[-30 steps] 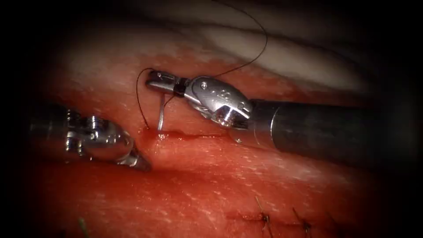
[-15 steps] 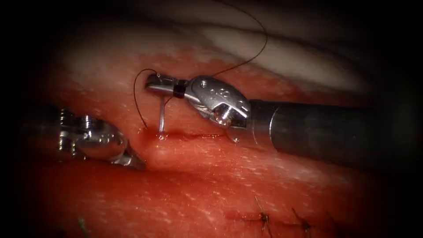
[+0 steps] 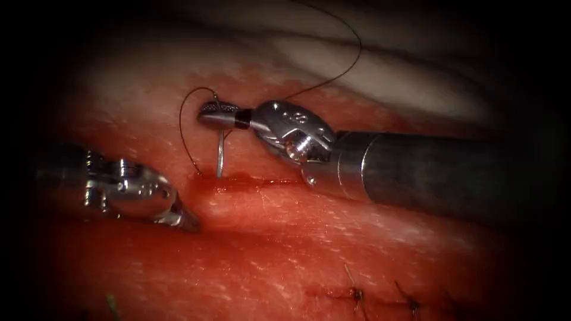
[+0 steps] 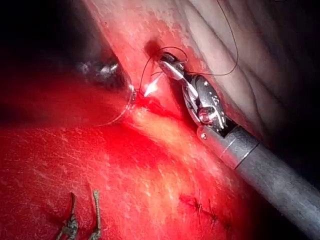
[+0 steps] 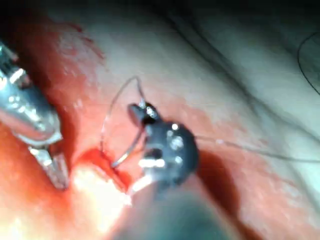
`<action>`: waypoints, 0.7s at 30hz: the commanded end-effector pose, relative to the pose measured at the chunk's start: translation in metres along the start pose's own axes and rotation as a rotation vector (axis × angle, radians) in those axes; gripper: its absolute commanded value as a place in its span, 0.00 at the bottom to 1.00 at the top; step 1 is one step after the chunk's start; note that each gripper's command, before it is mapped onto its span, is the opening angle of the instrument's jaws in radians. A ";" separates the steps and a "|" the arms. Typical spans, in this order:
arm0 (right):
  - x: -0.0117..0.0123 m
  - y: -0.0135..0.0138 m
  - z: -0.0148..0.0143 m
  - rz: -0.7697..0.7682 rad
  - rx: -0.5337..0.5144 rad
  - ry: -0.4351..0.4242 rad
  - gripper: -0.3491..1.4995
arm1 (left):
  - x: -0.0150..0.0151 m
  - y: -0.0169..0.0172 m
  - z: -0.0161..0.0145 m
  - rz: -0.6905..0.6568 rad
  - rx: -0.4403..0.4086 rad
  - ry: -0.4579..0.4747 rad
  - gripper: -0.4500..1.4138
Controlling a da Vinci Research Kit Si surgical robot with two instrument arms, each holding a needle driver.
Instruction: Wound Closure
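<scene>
Right claw (image 3: 208,113) clamps needle (image 3: 220,156) — tip in tissue (image 3: 285,238); left claw (image 3: 187,221) closed, empty

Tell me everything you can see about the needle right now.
The needle is a thin, shiny, curved metal sliver standing nearly upright above the cut. The right tool has its jaws shut on its upper end; its lower end enters the tissue at the cut's left end, amid red fluid. Dark thread loops from its held end down beside it. The left tool doesn't touch it.

Endoscope from above and in front, both wrist views close along their shafts, all sharing the cut (image 3: 250,183).
</scene>
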 end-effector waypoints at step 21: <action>0.0000 -0.0025 0.0025 0.428 0.097 -0.051 0.00 | -0.0005 -0.0004 0.0009 0.004 -0.003 -0.001 0.05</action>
